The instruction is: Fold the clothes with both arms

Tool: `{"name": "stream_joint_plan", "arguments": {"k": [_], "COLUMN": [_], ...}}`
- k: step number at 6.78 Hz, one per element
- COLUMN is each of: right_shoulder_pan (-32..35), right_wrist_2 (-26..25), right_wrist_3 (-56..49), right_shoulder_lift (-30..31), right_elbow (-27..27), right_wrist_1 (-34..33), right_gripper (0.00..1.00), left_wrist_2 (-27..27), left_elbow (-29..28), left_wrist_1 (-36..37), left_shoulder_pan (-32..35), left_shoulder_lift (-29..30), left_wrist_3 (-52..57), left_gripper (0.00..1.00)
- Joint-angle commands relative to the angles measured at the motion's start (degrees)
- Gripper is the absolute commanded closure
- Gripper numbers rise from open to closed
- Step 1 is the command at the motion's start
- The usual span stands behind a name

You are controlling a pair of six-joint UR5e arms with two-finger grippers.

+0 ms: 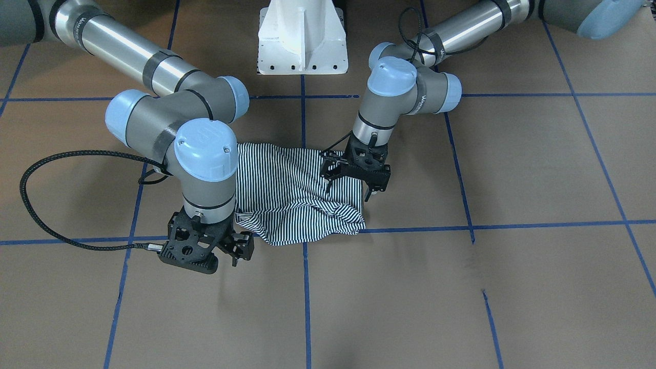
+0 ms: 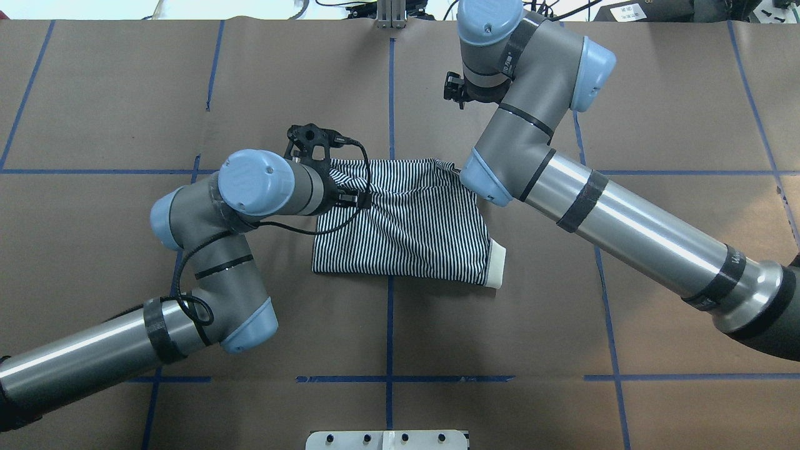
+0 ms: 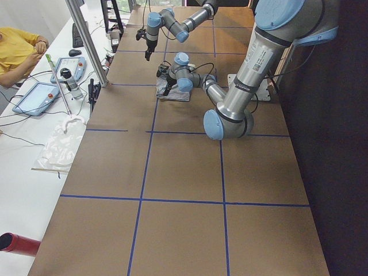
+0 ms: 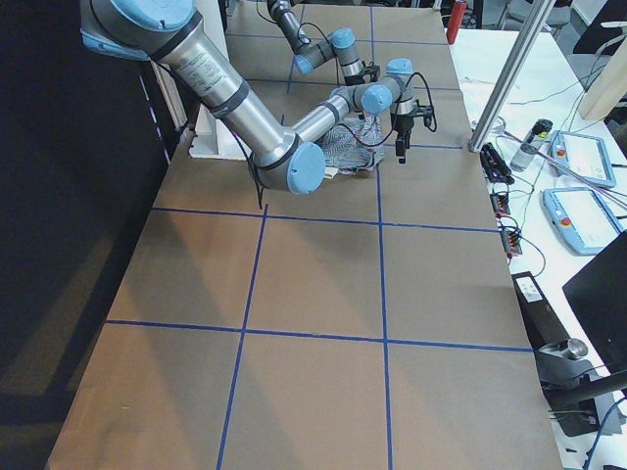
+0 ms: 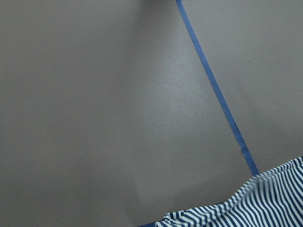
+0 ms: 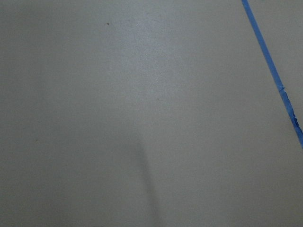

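Striped shirt (image 2: 406, 225) flat on the table (image 2: 656, 125), left gripper (image 1: 353, 177) over its far left corner. Right gripper (image 2: 455, 90) raised beyond the far edge, apart from the shirt. Both are wide open.

Your table (image 2: 125, 94) is covered in brown paper and marked into big squares with blue tape (image 2: 389, 325). The light is soft and even, leaving only faint shadows. Seen from the left end, your white bench (image 3: 23, 149) runs along the table's left side. It holds two control tablets (image 3: 35, 98), a keyboard (image 3: 76, 34), a mouse (image 3: 73, 52), a bottle (image 3: 70, 83), a plastic bag (image 3: 60, 144) and, nearest, a red tube (image 3: 17, 244). A slanting aluminium post (image 3: 89, 46) rises at the table's edge. One of you, in a yellow shirt (image 3: 14, 43), sits at the far end.
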State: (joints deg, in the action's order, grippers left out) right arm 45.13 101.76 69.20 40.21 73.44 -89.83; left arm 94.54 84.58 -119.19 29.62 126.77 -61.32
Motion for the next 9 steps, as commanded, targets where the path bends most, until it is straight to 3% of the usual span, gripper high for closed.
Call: {"name": "stream_joint_plan", "arguments": {"k": [1,3,5,8,9], "right_shoulder_pan": [0.04,0.04,-0.05,-0.05,-0.05], "right_wrist_2": [0.1,0.02,-0.07,-0.07,0.01], "right_wrist_3": [0.05,0.05,-0.03,-0.47,-0.47], "right_shoulder_lift": [1.27,1.45,1.97,2.59,3.72], "right_elbow": [1.36,1.44,1.44,1.44,2.49], "right_wrist_1": [0.0,0.0,0.09,0.27,0.35], "right_gripper": [0.0,0.0,0.0,0.0,0.0], "left_wrist_2": [-3.74,-3.57,-3.83,-2.96,1.48], "left_elbow": [-0.29,-2.56,-14.56,-16.99,-16.82], "left_wrist_1": [2.2,3.44,2.74,1.77,-0.93], "left_shoulder_pan": [-3.17,1.73,3.59,13.94,15.63], "left_shoulder_lift": [0.06,1.63,8.91,9.2,8.51], "left_wrist_3": [-1.61,-1.0,-0.74,13.72,16.99], "left_gripper": [0.0,0.0,0.0,0.0,0.0]}}
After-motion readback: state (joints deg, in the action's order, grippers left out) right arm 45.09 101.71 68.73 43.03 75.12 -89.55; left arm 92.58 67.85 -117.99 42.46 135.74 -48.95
